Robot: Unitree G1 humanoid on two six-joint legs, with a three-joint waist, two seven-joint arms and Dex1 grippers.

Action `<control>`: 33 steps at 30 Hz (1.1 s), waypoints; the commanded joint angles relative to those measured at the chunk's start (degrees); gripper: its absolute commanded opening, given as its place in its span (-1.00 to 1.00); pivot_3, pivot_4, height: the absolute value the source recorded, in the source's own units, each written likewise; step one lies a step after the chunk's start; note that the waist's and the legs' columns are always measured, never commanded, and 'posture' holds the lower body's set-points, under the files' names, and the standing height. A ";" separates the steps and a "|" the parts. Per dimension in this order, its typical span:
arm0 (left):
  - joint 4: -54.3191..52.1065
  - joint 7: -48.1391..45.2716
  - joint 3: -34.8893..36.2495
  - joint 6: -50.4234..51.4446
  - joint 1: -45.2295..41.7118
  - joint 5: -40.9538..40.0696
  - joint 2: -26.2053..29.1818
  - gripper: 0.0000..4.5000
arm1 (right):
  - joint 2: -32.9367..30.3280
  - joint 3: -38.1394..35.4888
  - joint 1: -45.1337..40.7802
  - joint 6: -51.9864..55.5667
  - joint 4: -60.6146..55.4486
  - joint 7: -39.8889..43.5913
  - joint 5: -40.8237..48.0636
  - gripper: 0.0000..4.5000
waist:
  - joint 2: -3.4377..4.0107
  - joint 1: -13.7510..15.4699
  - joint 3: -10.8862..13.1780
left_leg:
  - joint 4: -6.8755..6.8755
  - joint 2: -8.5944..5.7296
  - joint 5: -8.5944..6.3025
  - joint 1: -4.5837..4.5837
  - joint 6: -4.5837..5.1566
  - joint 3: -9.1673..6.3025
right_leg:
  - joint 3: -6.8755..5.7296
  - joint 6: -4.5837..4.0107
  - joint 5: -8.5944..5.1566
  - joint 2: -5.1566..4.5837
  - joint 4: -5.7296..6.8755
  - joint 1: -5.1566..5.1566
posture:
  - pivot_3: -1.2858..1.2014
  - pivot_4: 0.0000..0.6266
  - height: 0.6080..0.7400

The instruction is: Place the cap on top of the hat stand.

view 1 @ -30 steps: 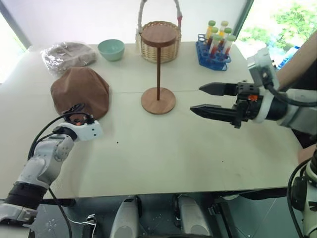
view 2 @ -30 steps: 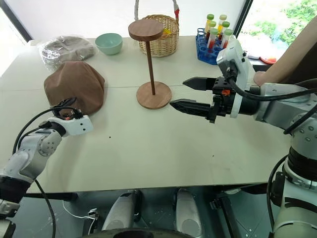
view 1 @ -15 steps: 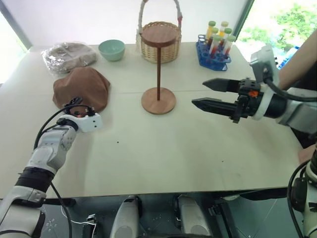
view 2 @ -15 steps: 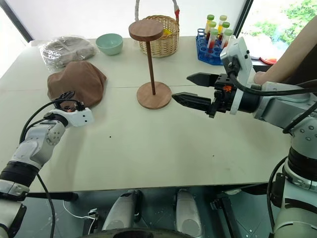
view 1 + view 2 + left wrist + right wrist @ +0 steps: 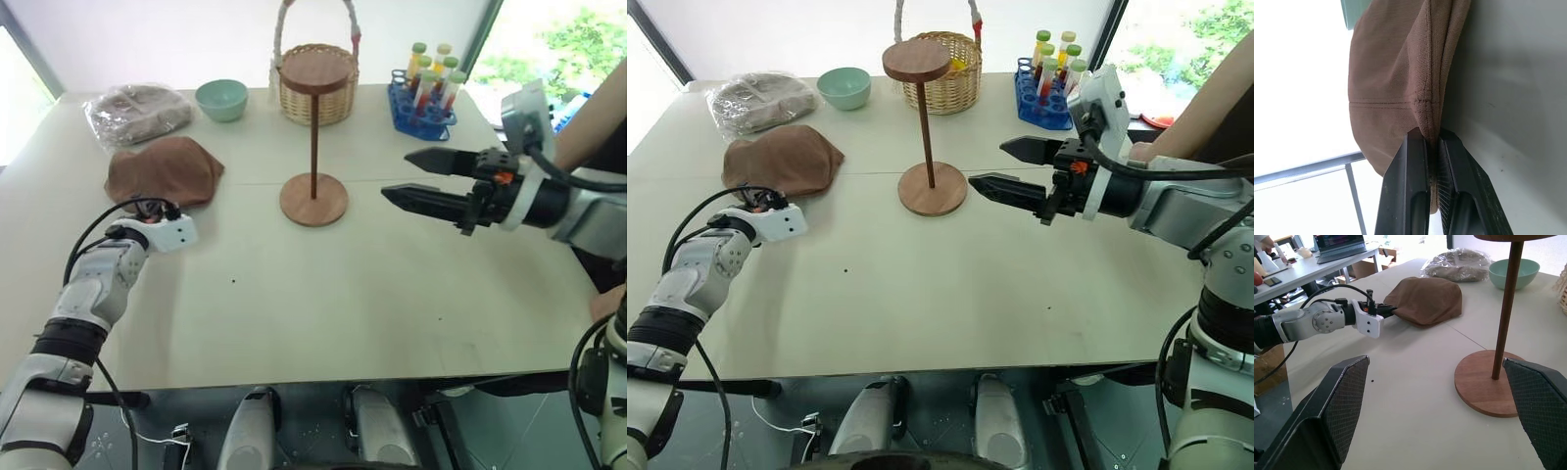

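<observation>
Left gripper (image 5: 1431, 147) clamped on the near edge of the cap (image 5: 164, 170), both black fingers (image 5: 1409, 169) pinching a fold of the brown fabric at its seam. Cap lying flattened on the table (image 5: 323, 294), at the left side, in front of the clear plastic bag (image 5: 135, 109) and the green bowl (image 5: 220, 98). Right gripper (image 5: 416, 178) hanging above the table with jaws spread wide, holding nothing, pointing toward the hat stand (image 5: 313, 147). Hat stand upright mid-table, disc top bare, between cap and right gripper. Wicker basket (image 5: 315, 83) behind the stand, blue rack of tubes (image 5: 424, 98) to its right.
</observation>
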 commanded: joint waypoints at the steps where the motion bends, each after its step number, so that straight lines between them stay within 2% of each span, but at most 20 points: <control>1: 0.08 1.39 1.77 -1.71 -0.74 -1.09 2.30 -0.99 | -2.44 -3.50 0.35 -1.31 -0.96 0.94 1.93 1.00 | -0.03 -0.01 0.01 | 0.00 0.00 0.00 -0.02 0.00 0.00 | 0.00 0.00 0.00 0.00 -0.01 0.00 | 0.03 -0.52 1.00; 5: -1.80 3.21 4.64 -4.27 -3.64 -3.65 4.60 -0.99 | -5.25 -4.93 -0.73 -2.87 0.20 1.63 1.50 1.00 | -0.07 -0.05 0.04 | 0.00 0.00 0.00 -0.06 0.00 0.00 | 0.00 -0.01 0.00 -0.01 -0.03 -0.04 | 0.03 -0.52 1.00; 10: -1.96 4.44 7.60 -7.85 -11.51 -6.98 6.04 -0.99 | -7.90 -6.67 -3.43 -3.36 4.23 1.76 2.22 1.00 | -0.14 0.24 0.09 | 0.15 0.01 0.00 -0.37 0.00 0.00 | -0.01 0.00 0.01 0.00 0.00 -0.27 | 0.03 -0.52 1.00; 14: -5.17 3.80 11.06 -13.95 -21.51 -13.77 5.12 -0.99 | -10.97 -6.67 -4.67 -4.83 5.91 3.88 0.57 1.00 | -0.18 0.51 0.13 | 0.17 0.00 -0.03 -0.44 0.05 0.01 | -0.01 0.17 0.10 -0.01 -0.07 -0.27 | 0.03 -0.52 1.00; 20: -11.49 -2.07 11.88 -18.74 -28.30 -23.14 0.79 -0.99 | -11.79 -6.46 -6.28 -5.06 7.21 4.27 1.33 1.00 | -0.17 0.91 0.12 | 0.18 -0.01 -0.04 -0.42 0.07 0.03 | 0.00 0.19 0.11 0.00 -0.06 -0.26 | 0.03 -0.52 1.00; 25: -18.70 -8.13 11.06 -20.11 -29.03 -28.64 -3.42 -0.99 | -11.28 -6.19 -6.44 -4.96 7.13 3.81 1.94 1.00 | -0.17 0.90 0.12 | 0.27 -0.01 -0.04 -0.43 0.07 0.03 | 0.00 0.20 0.11 0.01 -0.02 -0.26 | 0.03 -0.52 1.00; 33: -25.62 -14.96 9.67 -24.69 -21.65 -29.60 -3.57 -0.99 | -10.40 -6.37 -6.68 -4.70 7.34 2.38 3.15 1.00 | -0.13 0.84 0.10 | 0.34 -0.01 -0.08 -0.38 0.14 0.03 | 0.01 0.20 0.11 0.02 0.02 -0.21 | 0.03 -0.52 1.00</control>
